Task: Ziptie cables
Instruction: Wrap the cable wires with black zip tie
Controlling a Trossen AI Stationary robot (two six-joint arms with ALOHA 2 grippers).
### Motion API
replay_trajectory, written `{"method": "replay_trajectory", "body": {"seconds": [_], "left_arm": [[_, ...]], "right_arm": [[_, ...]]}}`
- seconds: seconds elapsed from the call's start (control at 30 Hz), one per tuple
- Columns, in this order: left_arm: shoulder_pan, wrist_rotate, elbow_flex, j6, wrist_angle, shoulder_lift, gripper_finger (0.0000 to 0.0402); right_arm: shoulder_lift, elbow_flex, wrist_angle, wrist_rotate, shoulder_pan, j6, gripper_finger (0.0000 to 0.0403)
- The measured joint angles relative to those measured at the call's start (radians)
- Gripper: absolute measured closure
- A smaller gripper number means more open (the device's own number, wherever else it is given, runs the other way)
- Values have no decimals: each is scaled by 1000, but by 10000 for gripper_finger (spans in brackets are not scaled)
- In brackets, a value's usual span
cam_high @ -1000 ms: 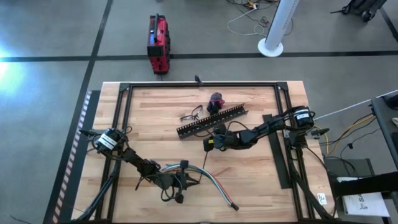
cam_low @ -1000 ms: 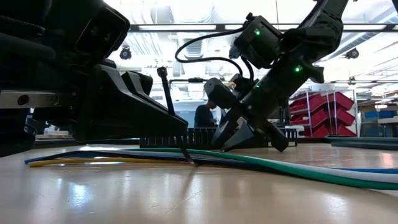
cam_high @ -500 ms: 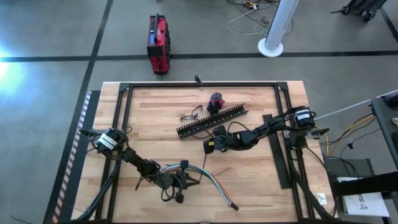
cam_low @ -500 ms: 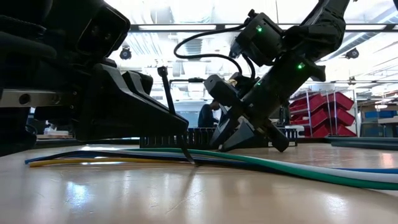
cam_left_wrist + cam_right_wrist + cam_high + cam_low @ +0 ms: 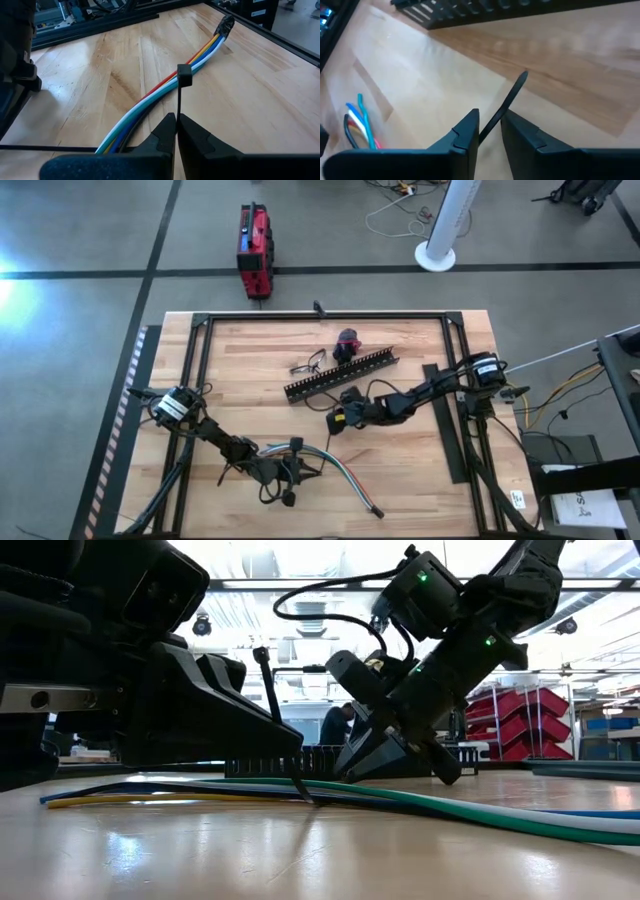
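High view: My left gripper [image 5: 290,473] is low at the near edge of the table [image 5: 250,370], over the cables [image 5: 340,477], which curve from it toward the near right. My right gripper [image 5: 337,420] is at mid-table, just near of the slotted duct [image 5: 340,374], well apart from the left. A thin black line, the ziptie [image 5: 329,442], runs from it toward the cables.

Low view: My left gripper [image 5: 285,745] is held just above the cables [image 5: 450,808]. The ziptie [image 5: 268,685] stands upright at its tip, head uppermost. My right gripper [image 5: 365,755] hangs tilted behind, its tips close to the surface.

Left wrist view: My fingers [image 5: 162,132] are closed on the ziptie [image 5: 179,102], which rises straight from between them to its head. The cables [image 5: 165,92] pass under, running out to their dark end.

Right wrist view: My fingers [image 5: 465,130] stand slightly parted with the ziptie [image 5: 505,107] between them; I cannot tell whether they clamp it. Cable [image 5: 357,122] ends show nearby.
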State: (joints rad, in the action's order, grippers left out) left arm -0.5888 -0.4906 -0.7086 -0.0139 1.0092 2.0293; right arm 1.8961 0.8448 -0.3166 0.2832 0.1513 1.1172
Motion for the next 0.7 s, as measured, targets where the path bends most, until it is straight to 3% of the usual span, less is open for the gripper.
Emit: {"method": "replay_trajectory", "body": {"seconds": [0.33, 0.47, 0.7], "left_arm": [[0, 0, 0, -6, 0, 0, 402], [0, 0, 0, -20, 0, 0, 402], [3, 0, 0, -22, 0, 0, 402]], "right_arm": [[1, 2, -50, -3, 27, -57, 396], [1, 2, -85, 15, 49, -126, 399], [1, 2, -120, 170, 133, -270, 402]]}}
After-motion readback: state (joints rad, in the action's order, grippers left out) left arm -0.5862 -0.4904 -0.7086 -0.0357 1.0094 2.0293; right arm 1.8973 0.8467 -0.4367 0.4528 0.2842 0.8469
